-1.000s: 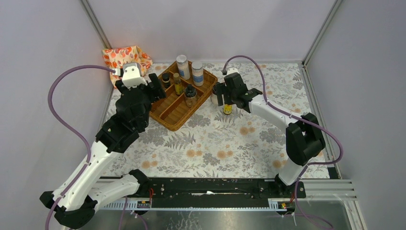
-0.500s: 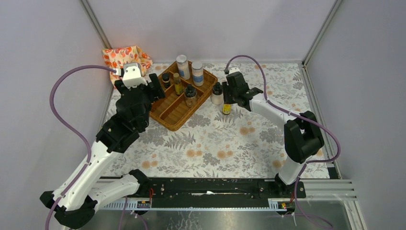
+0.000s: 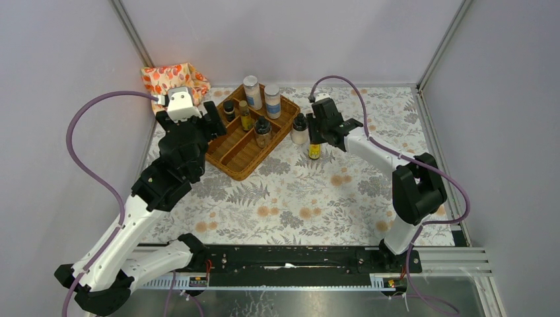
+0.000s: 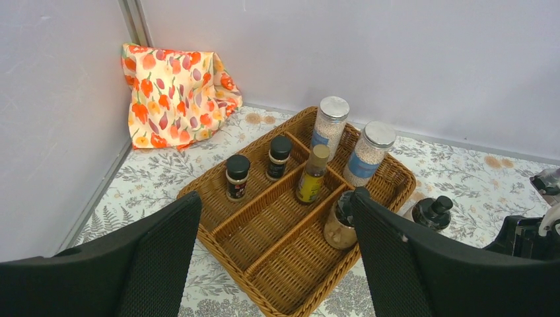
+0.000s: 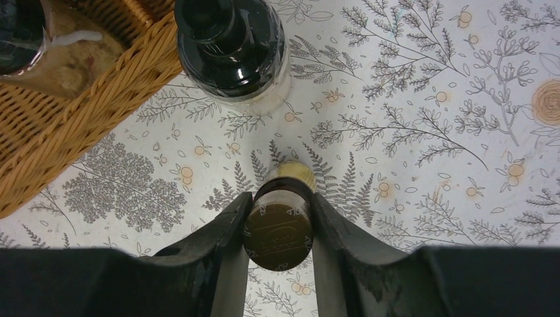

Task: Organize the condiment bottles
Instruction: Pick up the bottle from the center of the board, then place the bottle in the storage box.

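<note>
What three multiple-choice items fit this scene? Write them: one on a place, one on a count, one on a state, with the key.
1. The black-capped clear bottle is: A standing on the table beside the wicker tray; B inside the tray; C held in the air.
2. The silver-lidded jars in the tray number: A one; B four; C two.
3. The right gripper is: A open, empty; B shut on the slim yellow bottle; C shut on the tray's rim.
Key: 1 A, it stands just outside the tray's wall. 2 C, both at the far end. 3 B, the jaws squeeze its cap.
</note>
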`<state>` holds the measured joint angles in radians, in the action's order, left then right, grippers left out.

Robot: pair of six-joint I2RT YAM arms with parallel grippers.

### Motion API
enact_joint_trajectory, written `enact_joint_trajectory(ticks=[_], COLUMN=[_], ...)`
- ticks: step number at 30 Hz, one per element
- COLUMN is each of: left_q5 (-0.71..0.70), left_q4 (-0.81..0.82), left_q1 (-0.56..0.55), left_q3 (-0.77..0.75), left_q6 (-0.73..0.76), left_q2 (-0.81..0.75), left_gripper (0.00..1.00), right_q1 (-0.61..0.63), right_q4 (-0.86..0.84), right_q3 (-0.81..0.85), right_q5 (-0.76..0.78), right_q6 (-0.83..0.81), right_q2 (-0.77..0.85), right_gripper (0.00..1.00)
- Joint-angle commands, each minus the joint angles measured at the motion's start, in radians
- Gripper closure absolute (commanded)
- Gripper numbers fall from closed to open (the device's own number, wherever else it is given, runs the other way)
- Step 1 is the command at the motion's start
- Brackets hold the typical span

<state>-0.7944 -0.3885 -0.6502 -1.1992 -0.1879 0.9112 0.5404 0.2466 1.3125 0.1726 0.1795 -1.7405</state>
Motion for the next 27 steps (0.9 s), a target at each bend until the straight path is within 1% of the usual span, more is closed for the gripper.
enact_joint_trajectory(ticks=[1,5,10,15,21,27], left_q5=[-0.030,-0.018,0.005,0.072,0.165,0.201], left_q4=[0.018,0.007,-0.009,-0.006,-0.023,-0.047], left_q1=[-0.005,-0.005,-0.005,-0.005,-0.005,-0.005], left_q3=[-0.029,-0.048,-0.089,-0.139,-0.208,-0.255], left_q6=[-0.007,-0.029,-0.033,-0.022,-0.001,0.013], left_q2=[0.000,-0.005,-0.012,-0.022,-0.012,-0.014], left_gripper=[0.12,0.12,0.12,0.11,0.10,0.10], right_q1=[0.018,0.058,0.131,0.201,0.276,0.344], right_q4=[0.043,0.112,0.215,0.286,0.322,0.338], right_q3=[0.096,0.186,0.325,0.464,0.614,0.781], right_q5=[0.027,0.035,0.030,0.002,-0.064,-0.132], right_q6=[-0.047,-0.085,-0.119,-0.129,-0.138,-0.165], right_q2=[0.046,0.050,0.018,-0.042,-0.139,-0.257], right_gripper=[1.00,1.00,1.00,1.00,1.00,1.00])
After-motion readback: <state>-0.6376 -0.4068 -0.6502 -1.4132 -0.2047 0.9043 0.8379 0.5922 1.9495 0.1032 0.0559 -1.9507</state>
